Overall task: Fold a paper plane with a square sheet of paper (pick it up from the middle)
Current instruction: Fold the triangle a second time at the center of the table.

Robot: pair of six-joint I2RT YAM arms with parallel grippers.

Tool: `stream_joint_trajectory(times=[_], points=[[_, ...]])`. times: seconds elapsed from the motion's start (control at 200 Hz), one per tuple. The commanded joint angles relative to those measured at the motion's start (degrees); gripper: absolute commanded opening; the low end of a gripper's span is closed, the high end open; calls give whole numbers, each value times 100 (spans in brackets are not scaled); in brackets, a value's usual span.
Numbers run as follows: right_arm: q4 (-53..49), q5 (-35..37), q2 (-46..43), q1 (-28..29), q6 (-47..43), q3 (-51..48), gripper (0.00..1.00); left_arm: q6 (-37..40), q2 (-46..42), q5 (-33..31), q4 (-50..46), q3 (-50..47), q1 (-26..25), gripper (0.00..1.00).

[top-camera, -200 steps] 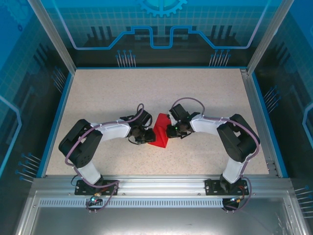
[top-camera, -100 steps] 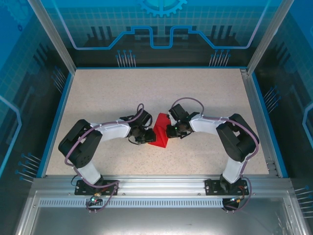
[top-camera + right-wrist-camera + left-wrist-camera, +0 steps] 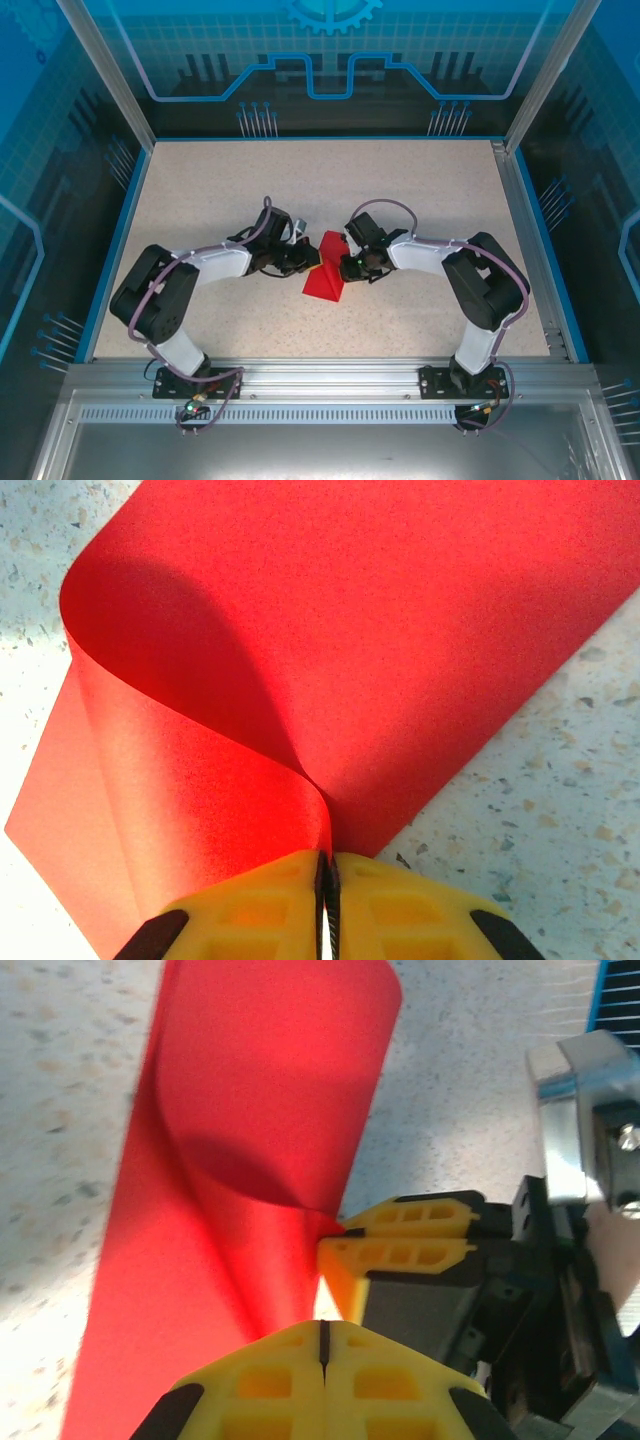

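"Red is the only strong colour on that speckled worktop (image 3: 250, 190). What has the left hand (image 3: 306, 258) done in the last second?"

"It has swung round. It sat low against the near left edge of the square sheet of paper (image 3: 325, 272). Now its forearm lies flatter and it meets the sheet's left side from farther back. Its fingers stood a little apart then and are together now."

"On the paper?"

"Hard to say. In the left wrist view the two yellow pads (image 3: 270, 1360) meet with only a seam between them. The red edge runs right up to them, but it cannot be told whether any paper is caught in that seam."

"And the right hand (image 3: 326, 858)?"

"Unmoved, and slightly open at the sheet. The curled flap runs straight into its slightly parted fingers."

"What does that mean for the plane?"

"Probably that the left hand is shifting to a new spot while the right one stays at the flap. The fold is being set, not finished."

"How does the sheet look?"

"Bright, thin and matt. It lies in the middle of the worktop between the two hands and looks like a narrow wedge from above. One flap is rolled over in a soft loop with no sharp crease, and it shadows the layer beneath. It is not a dart yet."
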Motion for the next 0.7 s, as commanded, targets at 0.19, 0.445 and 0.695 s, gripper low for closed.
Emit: stream_joint_trajectory(times=[0.19,0.445,0.695], points=[[-264,198,235,79,3,57,12,-326,453,807,981,-131,-13,1],[-287,204,241,82,-19,46,12,-311,807,768,1106,-100,-9,2],[-235,170,232,77,31,38,12,-243,1217,607,1023,-29,-17,2]])
